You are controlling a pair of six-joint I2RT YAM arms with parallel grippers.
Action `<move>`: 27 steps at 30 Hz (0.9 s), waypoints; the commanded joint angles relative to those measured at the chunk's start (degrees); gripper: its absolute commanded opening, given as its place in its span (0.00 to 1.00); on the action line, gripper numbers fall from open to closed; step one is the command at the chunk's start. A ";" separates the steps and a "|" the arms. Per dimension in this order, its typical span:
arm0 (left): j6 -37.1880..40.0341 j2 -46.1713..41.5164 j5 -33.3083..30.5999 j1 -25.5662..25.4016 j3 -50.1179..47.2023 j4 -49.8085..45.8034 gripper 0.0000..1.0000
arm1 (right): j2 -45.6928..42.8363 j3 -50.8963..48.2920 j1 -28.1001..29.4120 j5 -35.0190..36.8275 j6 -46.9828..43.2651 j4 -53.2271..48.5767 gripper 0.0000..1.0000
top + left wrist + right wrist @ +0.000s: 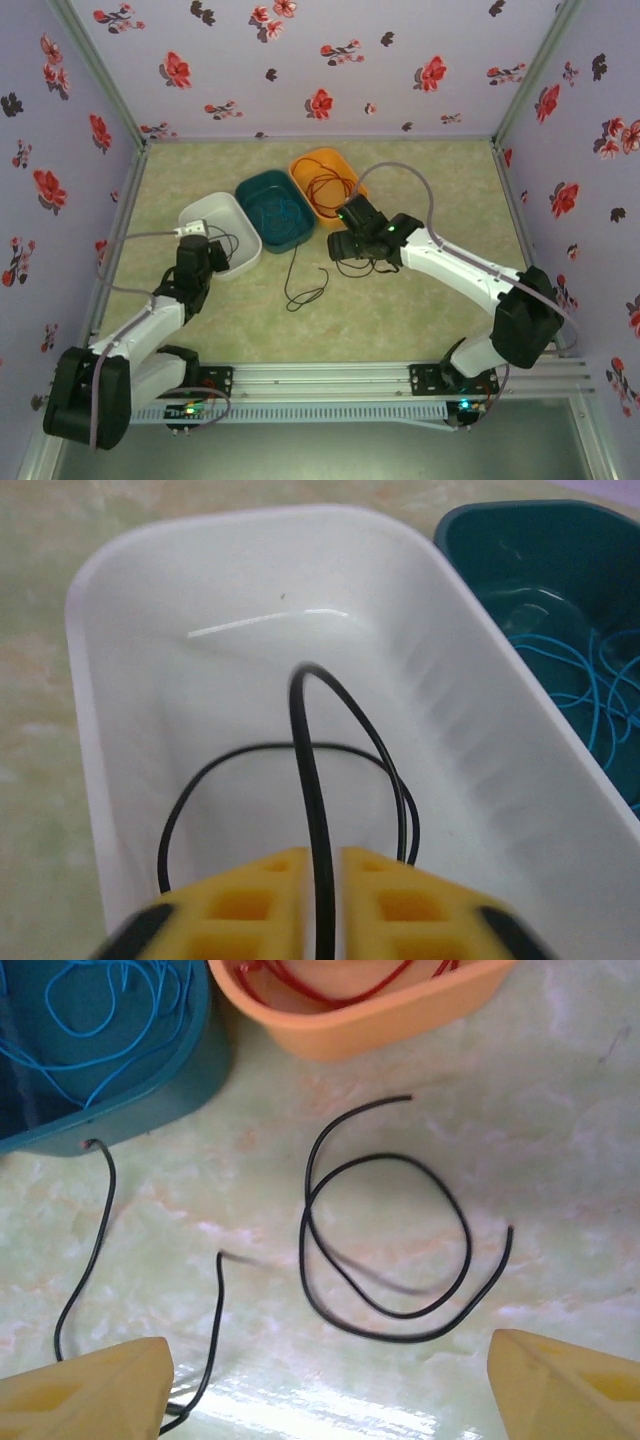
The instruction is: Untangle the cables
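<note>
My left gripper (322, 855) hangs over the white bin (240, 560). Its yellow fingers stand only slightly apart, and a black cable (312, 780) runs up between them and loops down into the bin. A thin sliver of gap shows beside the cable. My right gripper (330, 1390) is open wide, well above the table, with nothing between its fingers. A coiled black cable (400, 1310) lies on the table just beyond it. Another black cable (85, 1260) trails from the teal bin's edge toward its left finger. Blue cables (100, 1010) lie in the teal bin, and a red cable (330, 990) in the orange bin.
Three bins stand in a row at mid-table: white bin (200, 215), teal bin (248, 190), orange bin (305, 160). A loose black cable (300, 285) lies on the table in front of the teal bin. Flowered walls close in the back and both sides.
</note>
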 commanded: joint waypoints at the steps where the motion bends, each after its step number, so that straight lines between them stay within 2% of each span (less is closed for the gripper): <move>1: -2.45 0.87 0.16 0.42 3.24 -1.72 0.39 | 0.02 -1.32 0.96 -1.42 4.15 -1.71 0.78; 3: -3.09 0.77 0.19 0.48 4.35 -3.71 0.59 | -0.15 -2.91 1.29 -3.18 5.54 -0.43 0.74; 5: -3.28 -0.07 0.31 0.46 5.60 -6.43 0.72 | -0.21 -4.67 1.45 -5.57 7.31 1.73 0.71; 11: -2.94 -5.66 1.53 0.35 8.87 -13.29 0.88 | 2.23 -8.43 1.55 -10.64 11.44 9.15 0.59; 13: -2.83 -7.55 2.27 0.33 9.74 -15.29 0.93 | 3.71 -8.88 1.64 -11.98 12.29 11.52 0.58; 16: -2.49 -9.49 4.07 0.19 11.42 -18.66 1.00 | 6.19 -9.05 1.64 -14.37 13.36 15.62 0.57; 23: -2.62 -10.84 7.85 -3.27 14.05 -21.71 1.00 | 12.13 -7.73 1.63 -16.71 14.07 19.29 0.52; 27: -2.66 -10.03 7.85 -5.29 14.26 -20.91 1.00 | 14.60 -8.16 1.55 -18.48 14.66 21.54 0.39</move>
